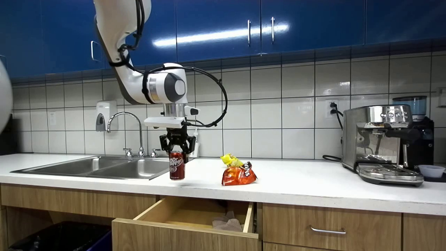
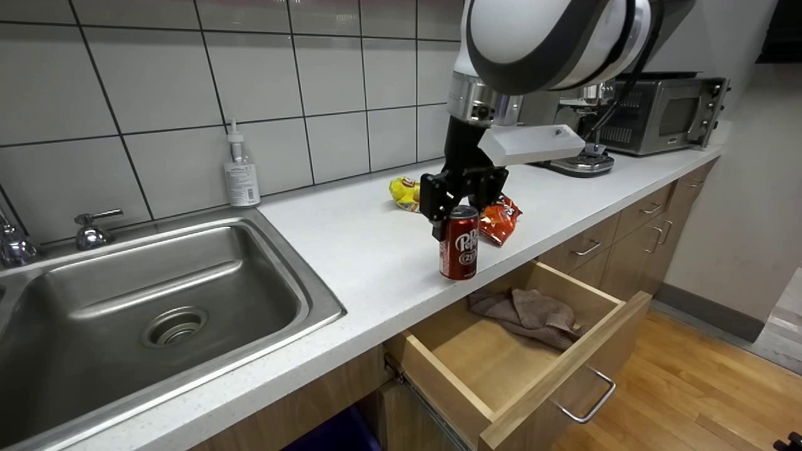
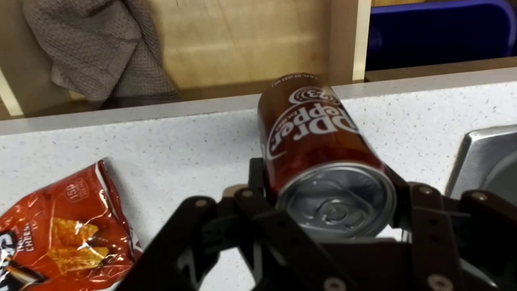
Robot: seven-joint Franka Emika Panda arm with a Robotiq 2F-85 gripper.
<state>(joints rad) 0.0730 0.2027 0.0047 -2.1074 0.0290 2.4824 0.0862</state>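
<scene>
My gripper [image 1: 178, 153] points down and is shut on a dark red Dr Pepper can [image 1: 177, 166]. The can also shows in an exterior view [image 2: 459, 249] and in the wrist view [image 3: 311, 125]. It is upright, with its bottom a little above the white counter near the front edge. In the wrist view the fingers [image 3: 327, 182] press on both sides of the can near its silver top. A red chip bag [image 1: 239, 175] lies beside the can on the counter, with a yellow bag [image 1: 230, 160] behind it.
Below the counter edge a drawer [image 2: 551, 376] stands open with a brown cloth [image 2: 532, 313] inside. A steel sink [image 2: 163, 263] lies beside the can. A soap bottle [image 2: 242, 178], an espresso machine [image 1: 379, 139] and a toaster oven [image 2: 670, 116] stand along the counter. A bin [image 1: 62, 237] is below.
</scene>
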